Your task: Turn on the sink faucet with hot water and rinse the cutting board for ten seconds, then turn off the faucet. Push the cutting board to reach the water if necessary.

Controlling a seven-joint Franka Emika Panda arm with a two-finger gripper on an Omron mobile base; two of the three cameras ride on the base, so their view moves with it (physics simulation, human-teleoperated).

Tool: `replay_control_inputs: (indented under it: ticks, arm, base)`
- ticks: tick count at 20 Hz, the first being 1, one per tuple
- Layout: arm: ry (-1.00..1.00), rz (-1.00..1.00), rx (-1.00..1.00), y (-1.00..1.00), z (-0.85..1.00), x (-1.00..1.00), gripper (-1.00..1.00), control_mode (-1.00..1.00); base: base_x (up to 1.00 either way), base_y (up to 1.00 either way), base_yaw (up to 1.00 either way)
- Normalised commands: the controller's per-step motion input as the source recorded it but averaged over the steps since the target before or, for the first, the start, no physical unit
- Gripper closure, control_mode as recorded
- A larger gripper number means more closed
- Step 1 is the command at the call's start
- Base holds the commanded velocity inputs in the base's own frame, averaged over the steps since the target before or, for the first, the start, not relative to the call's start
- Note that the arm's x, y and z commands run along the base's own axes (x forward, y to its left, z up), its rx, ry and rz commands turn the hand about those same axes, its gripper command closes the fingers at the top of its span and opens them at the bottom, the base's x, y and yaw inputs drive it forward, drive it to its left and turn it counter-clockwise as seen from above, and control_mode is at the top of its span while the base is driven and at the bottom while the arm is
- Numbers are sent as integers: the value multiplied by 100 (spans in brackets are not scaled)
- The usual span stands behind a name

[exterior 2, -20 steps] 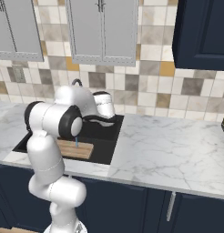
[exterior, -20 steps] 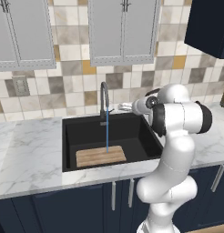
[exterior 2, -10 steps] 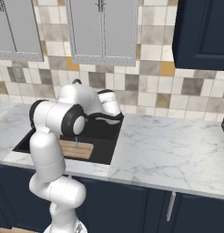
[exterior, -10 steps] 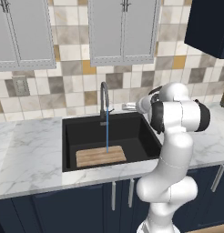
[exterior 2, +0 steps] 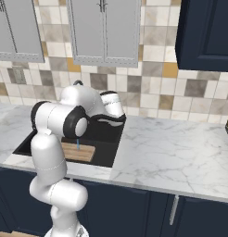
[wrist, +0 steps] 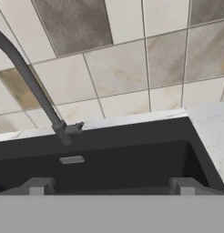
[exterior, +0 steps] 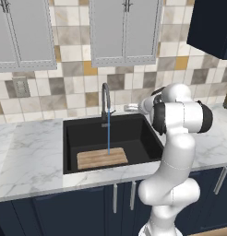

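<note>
My gripper (wrist: 109,185) is open, fingers spread, empty, positioned right of the faucet (exterior: 105,99) above the sink (exterior: 143,138). The water (exterior: 109,138) falls from the spout onto the cutting board (exterior: 102,158), which lies flat on the basin floor.

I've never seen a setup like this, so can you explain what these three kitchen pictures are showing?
It is a computer-rendered kitchen with a white robot arm. Two pictures come from cameras behind the arm, left and right; the third looks along its hand. On the marble counter sits a black sink with a dark faucet. A thin blue stream of water falls onto a wooden cutting board in the basin. The gripper is level with the faucet's lever, to its right, fingers apart, holding nothing.
</note>
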Motion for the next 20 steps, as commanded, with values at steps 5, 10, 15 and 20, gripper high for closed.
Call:
replay_control_inputs:
  ticks: [5,10,15,20]
  arm:
    - [0,0,0,0,0,0,-100,-100]
    - [0,0,0,0,0,0,-100,-100]
    - [0,0,0,0,0,0,-100,-100]
    - [0,0,0,0,0,0,-100,-100]
  base:
    - [0,0,0]
    - [0,0,0]
    - [0,0,0]
    - [0,0,0]
